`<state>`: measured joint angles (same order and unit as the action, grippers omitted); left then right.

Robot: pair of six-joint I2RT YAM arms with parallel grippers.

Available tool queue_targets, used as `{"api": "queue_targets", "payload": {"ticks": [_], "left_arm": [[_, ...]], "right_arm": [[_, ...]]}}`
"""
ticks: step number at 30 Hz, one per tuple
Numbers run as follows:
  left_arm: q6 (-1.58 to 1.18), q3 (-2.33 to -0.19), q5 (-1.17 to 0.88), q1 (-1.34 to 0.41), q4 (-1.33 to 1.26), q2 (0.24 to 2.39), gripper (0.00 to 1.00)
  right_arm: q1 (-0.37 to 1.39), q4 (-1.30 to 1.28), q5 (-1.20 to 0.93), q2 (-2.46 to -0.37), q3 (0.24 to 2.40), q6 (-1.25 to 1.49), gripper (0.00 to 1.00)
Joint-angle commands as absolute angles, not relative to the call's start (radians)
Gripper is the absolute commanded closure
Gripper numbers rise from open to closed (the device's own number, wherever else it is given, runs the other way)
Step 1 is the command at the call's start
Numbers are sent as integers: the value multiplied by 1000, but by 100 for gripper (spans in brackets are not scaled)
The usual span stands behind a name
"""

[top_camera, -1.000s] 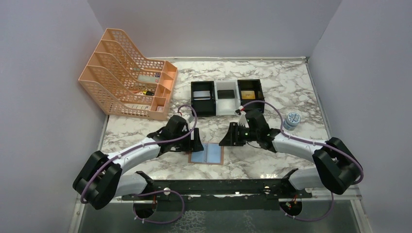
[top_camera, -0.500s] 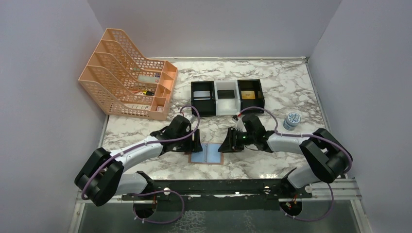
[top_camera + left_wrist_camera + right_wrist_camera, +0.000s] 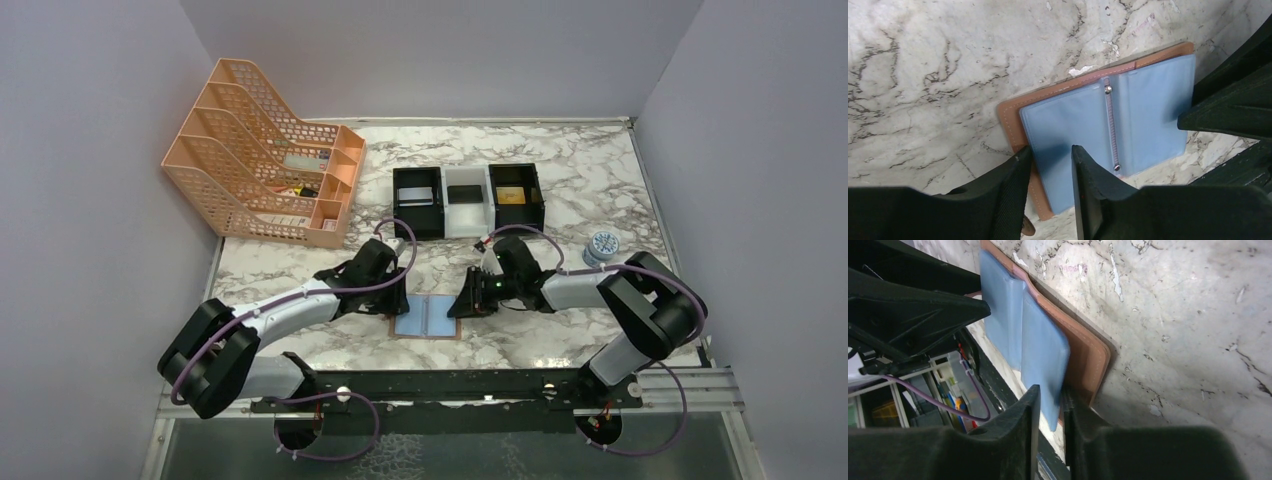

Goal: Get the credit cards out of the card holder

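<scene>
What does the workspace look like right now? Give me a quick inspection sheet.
Surface: marble table, no spill seen.
Job's things: card holder lies open, blue lining up, no card seen inside; silver card, dark card, gold card lie in the trays behind.
Clutter: orange file rack back left; small round tin at right.
Grippers: left gripper straddles its left edge, right gripper its right edge; grip unconfirmed.
Cables: purple cables loop clear of the card holder.
Surroundings: grey walls on three sides.

One card holder (image 3: 427, 317); three cards (image 3: 420, 196); two black trays (image 3: 418, 229), one white tray (image 3: 467, 226); one orange rack (image 3: 262, 150); one round item (image 3: 601, 245).
</scene>
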<state>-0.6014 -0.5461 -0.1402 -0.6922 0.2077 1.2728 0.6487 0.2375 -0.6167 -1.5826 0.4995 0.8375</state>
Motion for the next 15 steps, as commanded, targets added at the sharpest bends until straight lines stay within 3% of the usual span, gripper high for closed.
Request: {"api": "queue_targets", "payload": {"ticks": [1, 5, 10, 15], "left_arm": [[-611, -542, -149, -721, 222, 1290, 64], [-618, -538, -141, -724, 215, 1269, 66], [-622, -538, -144, -724, 213, 1262, 69], [-619, -540, -153, -725, 203, 1273, 72]], "right_arm": [[660, 301, -657, -1606, 516, 867, 83], [661, 379, -720, -1618, 528, 904, 98], [684, 296, -683, -1617, 597, 851, 99], [767, -23, -401, -1633, 734, 730, 99]]}}
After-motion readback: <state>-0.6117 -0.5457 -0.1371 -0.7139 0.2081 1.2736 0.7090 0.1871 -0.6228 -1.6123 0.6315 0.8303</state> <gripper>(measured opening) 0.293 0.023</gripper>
